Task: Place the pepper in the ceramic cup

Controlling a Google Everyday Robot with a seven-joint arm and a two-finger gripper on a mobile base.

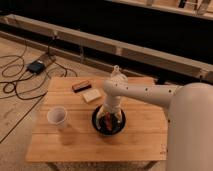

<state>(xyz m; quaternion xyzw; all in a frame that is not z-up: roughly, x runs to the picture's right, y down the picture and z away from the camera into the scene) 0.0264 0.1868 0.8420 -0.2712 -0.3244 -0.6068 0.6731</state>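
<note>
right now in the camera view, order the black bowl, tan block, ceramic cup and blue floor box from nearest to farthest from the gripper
The gripper is down inside the black bowl, mid-table.
1. black bowl, around the gripper
2. tan block, on the table just behind and left
3. ceramic cup, left side of the table
4. blue box, on the floor, far left
</note>
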